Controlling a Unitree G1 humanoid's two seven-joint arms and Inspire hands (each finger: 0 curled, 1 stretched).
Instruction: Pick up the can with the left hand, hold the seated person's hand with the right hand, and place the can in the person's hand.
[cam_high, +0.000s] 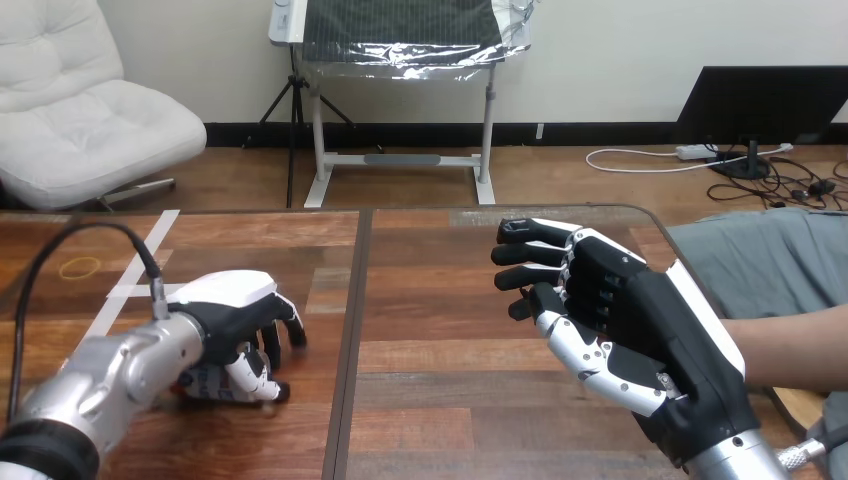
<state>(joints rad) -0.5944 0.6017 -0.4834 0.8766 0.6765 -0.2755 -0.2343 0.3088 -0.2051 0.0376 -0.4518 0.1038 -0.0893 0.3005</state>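
Observation:
My left hand (238, 318) is low over the wooden table (450, 330) at the left, fingers and thumb curled round a small can (204, 381) that lies under the palm, mostly hidden. My right hand (640, 320) hovers at the right with its back to the right and fingers stretched loosely to the left, nothing visible between them. The person's forearm (795, 345) comes in from the right edge and runs behind my right hand. The person's hand is hidden behind it, so I cannot tell whether the two touch.
A yellow ring (80, 267) and strips of white tape (140, 272) lie on the table's far left. A dark seam (352, 330) divides the tabletop. The person's lap (770, 265) is at the table's right edge.

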